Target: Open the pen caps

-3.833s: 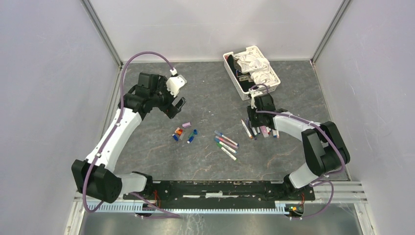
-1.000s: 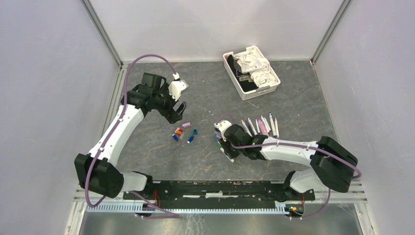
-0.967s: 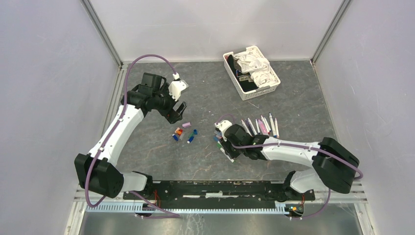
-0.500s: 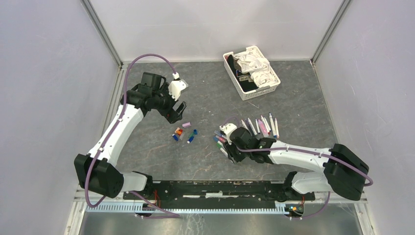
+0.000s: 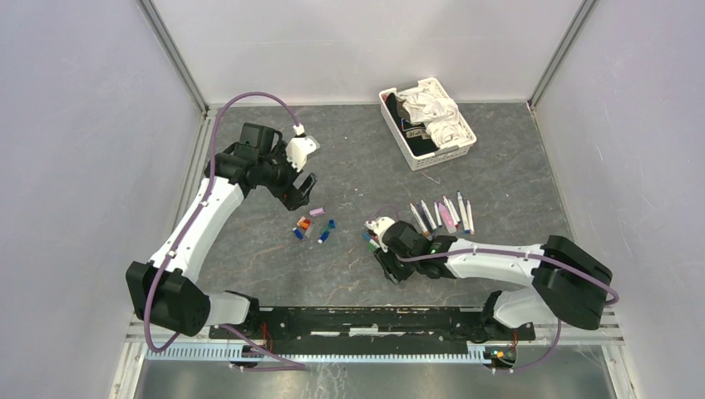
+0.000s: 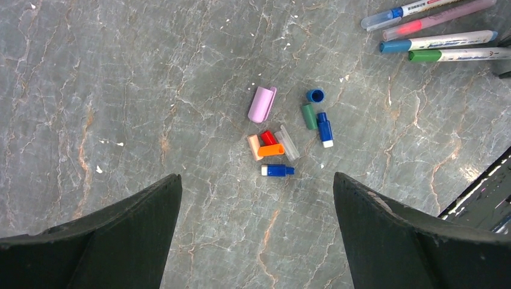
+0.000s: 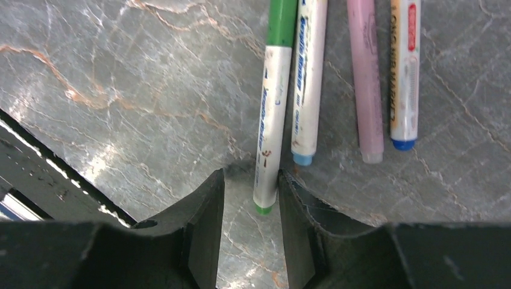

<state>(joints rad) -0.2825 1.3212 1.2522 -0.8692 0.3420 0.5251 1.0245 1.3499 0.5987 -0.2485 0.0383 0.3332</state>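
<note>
Our right claw [image 7: 250, 198] straddled, narrowly parted, the tail of a slim white green-capped marker pen [image 7: 269, 120] lying on the grey marbled worktop [image 7: 150, 90]. We judged closing and lifting came next. Meanwhile our left claw [image 6: 256, 177] gaped wide.

Even, bright light; faint glare on the table [image 7: 102, 162].

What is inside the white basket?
Crumpled white cloth fills most of the white basket; something dark shows beside it. Whatever lies under the cloth is hidden.
</note>
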